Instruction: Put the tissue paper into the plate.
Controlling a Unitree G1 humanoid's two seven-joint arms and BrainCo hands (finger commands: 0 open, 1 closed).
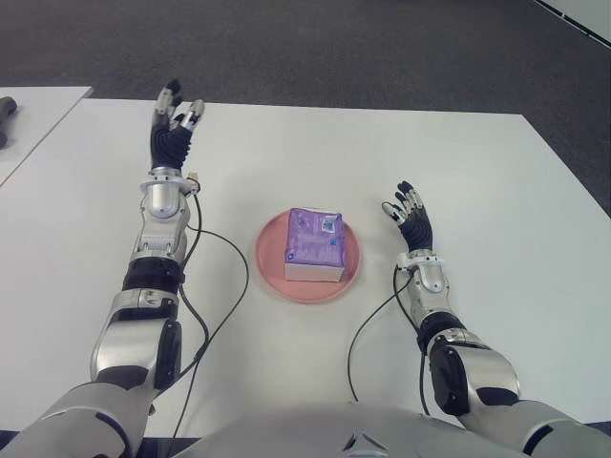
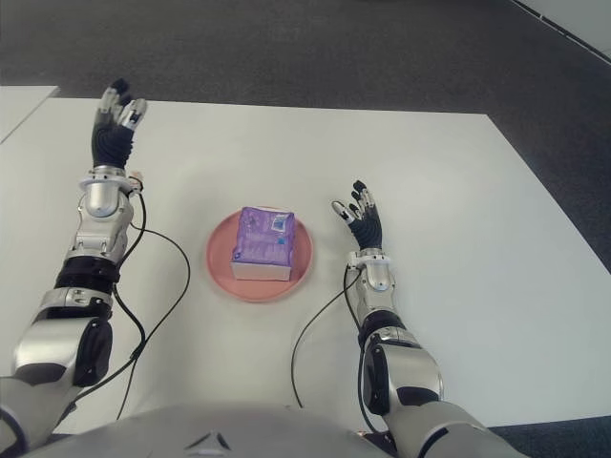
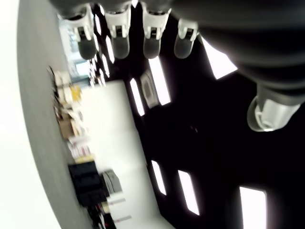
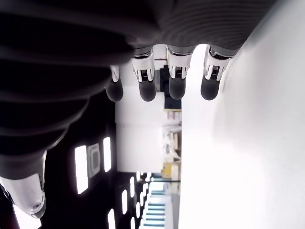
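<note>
A purple pack of tissue paper [image 1: 315, 242] lies inside the round pink plate [image 1: 270, 256] at the middle of the white table [image 1: 496, 191]. My right hand [image 1: 408, 214] is just to the right of the plate, fingers spread and pointing forward, holding nothing. Far to the left and further back, my left hand [image 1: 175, 114] is raised with straight fingers and an empty palm. Both wrist views show only extended fingertips [image 4: 177, 88] and the room beyond, with no object in either hand.
Thin black cables [image 1: 224, 305] run over the table from both forearms toward my body. A second white table [image 1: 38, 110] stands at the far left with a dark object [image 1: 6, 110] on it. Dark floor lies beyond the table's far edge.
</note>
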